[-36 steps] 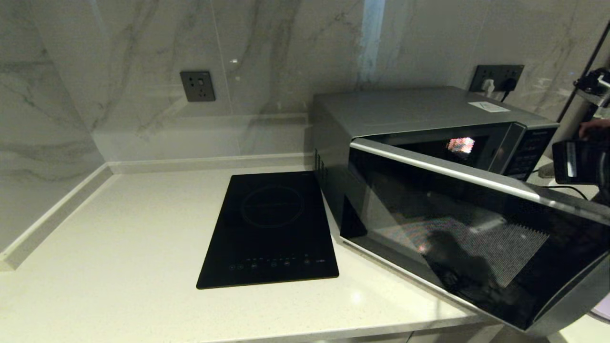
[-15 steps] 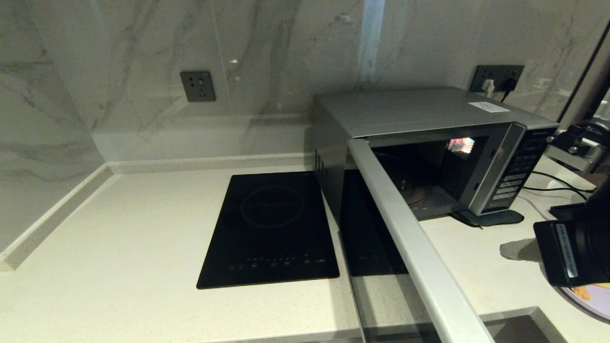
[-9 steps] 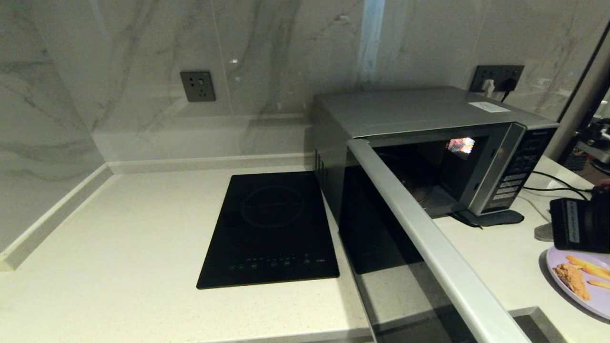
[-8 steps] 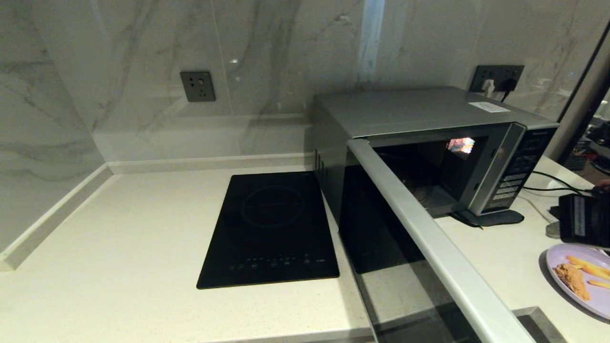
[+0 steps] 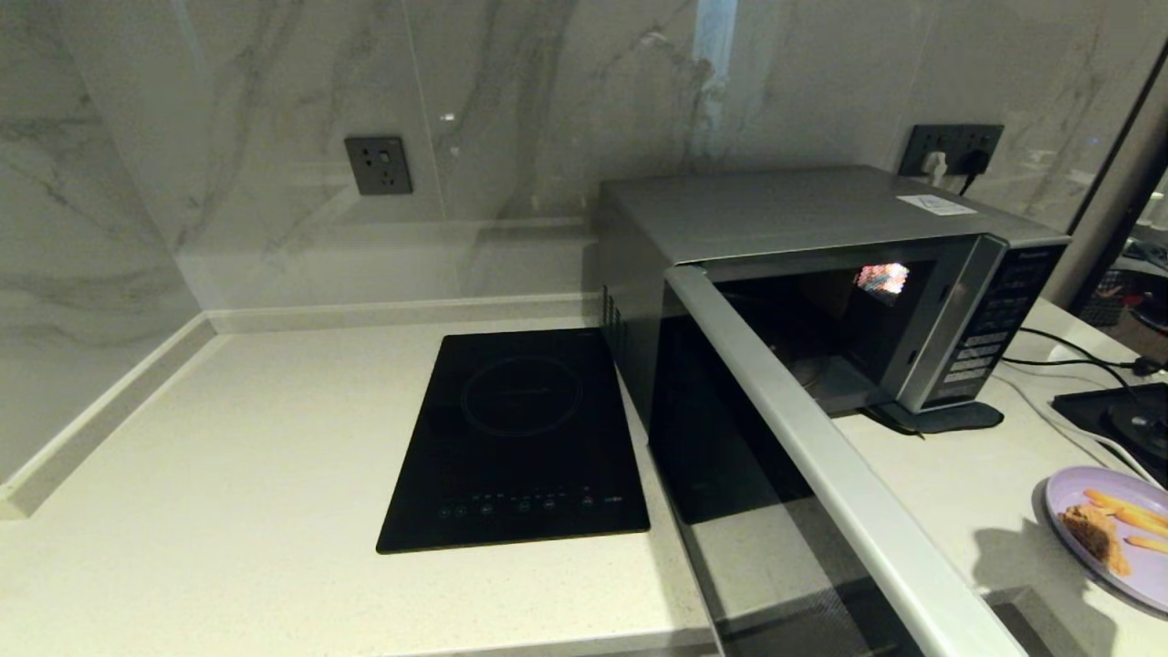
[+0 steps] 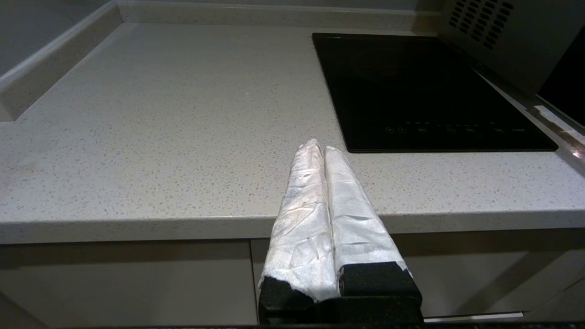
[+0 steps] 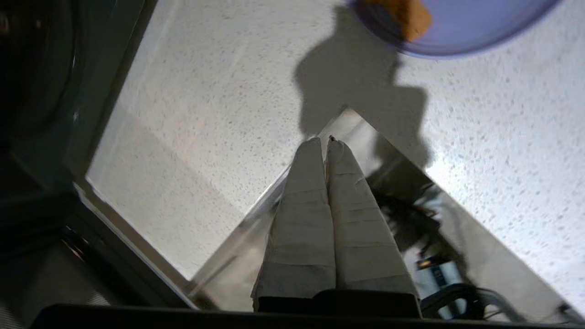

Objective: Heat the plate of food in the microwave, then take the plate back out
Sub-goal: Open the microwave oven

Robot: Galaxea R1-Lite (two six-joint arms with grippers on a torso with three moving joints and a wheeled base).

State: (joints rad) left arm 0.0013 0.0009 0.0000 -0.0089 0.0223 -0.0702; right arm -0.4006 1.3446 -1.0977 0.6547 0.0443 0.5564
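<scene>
- Our right gripper hangs above the front edge of the counter, pointing down, its two cloth-wrapped fingers pressed together and holding nothing.
- The plate of food lies on the counter well beyond the right fingertips, apart from them; only part of its pale purple rim and a brown fried piece show in the right wrist view.
- In the head view we see that plate at the far right of the counter, with the fried piece and thin orange fries on it, near the counter's front edge.
- The microwave stands open: its door swings out toward us, and the dark glass shows off to one side of the right gripper in the wrist view.
- The inside of the microwave looks dark; we cannot make out what it holds.
- Our left gripper is parked low in front of the counter's front edge, fingers shut against each other and empty.
- Ahead of the left fingertips lies bare speckled counter; the black hob sits farther on and to one side, apart from the gripper.
- The hob lies flat just beside the microwave.
</scene>
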